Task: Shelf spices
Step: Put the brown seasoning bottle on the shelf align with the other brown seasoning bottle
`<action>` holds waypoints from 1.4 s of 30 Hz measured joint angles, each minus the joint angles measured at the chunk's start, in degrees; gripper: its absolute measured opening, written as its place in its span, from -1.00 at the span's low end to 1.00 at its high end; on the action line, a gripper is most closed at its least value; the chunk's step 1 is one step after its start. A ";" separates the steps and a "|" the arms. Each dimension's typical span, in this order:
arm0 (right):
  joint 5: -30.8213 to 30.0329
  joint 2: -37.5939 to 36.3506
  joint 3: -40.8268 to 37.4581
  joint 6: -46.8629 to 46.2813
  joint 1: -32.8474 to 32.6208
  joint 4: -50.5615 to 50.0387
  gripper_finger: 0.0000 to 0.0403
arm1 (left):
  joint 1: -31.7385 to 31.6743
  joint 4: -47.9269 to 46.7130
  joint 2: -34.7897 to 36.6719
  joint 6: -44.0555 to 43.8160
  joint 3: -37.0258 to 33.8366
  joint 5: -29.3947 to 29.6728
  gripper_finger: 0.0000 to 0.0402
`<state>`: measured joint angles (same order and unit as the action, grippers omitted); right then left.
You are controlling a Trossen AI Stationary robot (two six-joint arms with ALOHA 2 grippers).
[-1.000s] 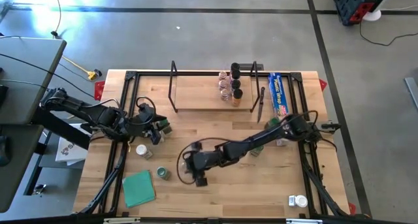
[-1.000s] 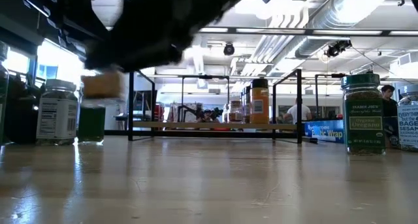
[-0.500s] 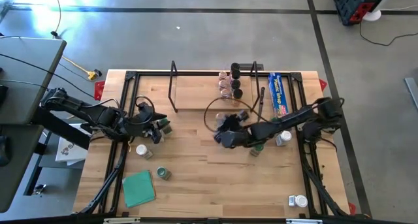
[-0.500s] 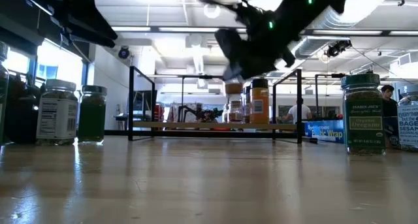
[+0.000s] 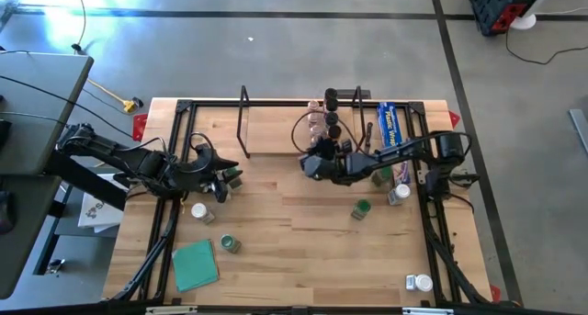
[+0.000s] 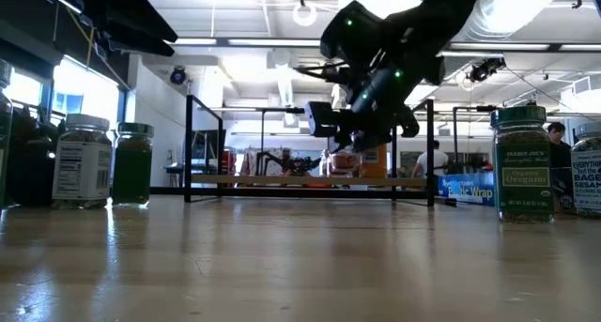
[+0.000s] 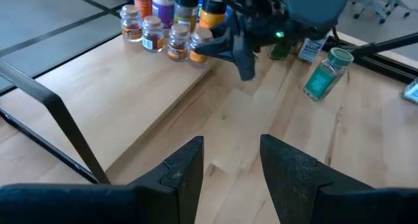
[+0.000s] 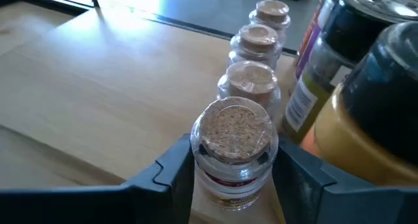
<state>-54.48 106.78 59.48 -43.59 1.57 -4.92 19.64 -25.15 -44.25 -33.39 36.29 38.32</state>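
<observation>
The right gripper (image 8: 234,168) is clamped on a round glass jar (image 8: 234,149) with a cork lid, at the front edge of the wooden shelf (image 5: 276,127), at 12 o'clock on the table (image 5: 303,241). Three cork-lidded jars (image 8: 255,51) line up beyond it. The left gripper (image 7: 232,162), at 9 o'clock, has its fingers apart, empty

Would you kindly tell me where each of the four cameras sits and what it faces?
High view: overhead, straight down on table, shelf, both arms.
Low view: table height, level toward the shelf; the right gripper hangs in from above.
Left wrist view: on the left arm, facing the shelf past its own open left gripper.
Right wrist view: on the right arm, over the shelf, jaws shut on a cork-lidded jar.
Shared: both wrist views show the row of cork-lidded jars.
</observation>
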 joint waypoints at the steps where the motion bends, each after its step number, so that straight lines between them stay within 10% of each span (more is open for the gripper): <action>1: 0.07 0.00 0.00 -0.04 0.36 0.21 -0.21 | 0.00 0.02 0.00 0.00 0.00 -0.12 -0.28; 42: 4.54 -0.67 0.02 3.81 2.06 4.77 0.14 | 0.00 1.49 0.00 0.90 0.00 -2.10 -0.28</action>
<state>-49.93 106.11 59.51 -39.79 3.64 -0.15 19.64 -23.66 -44.25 -32.49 36.29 36.22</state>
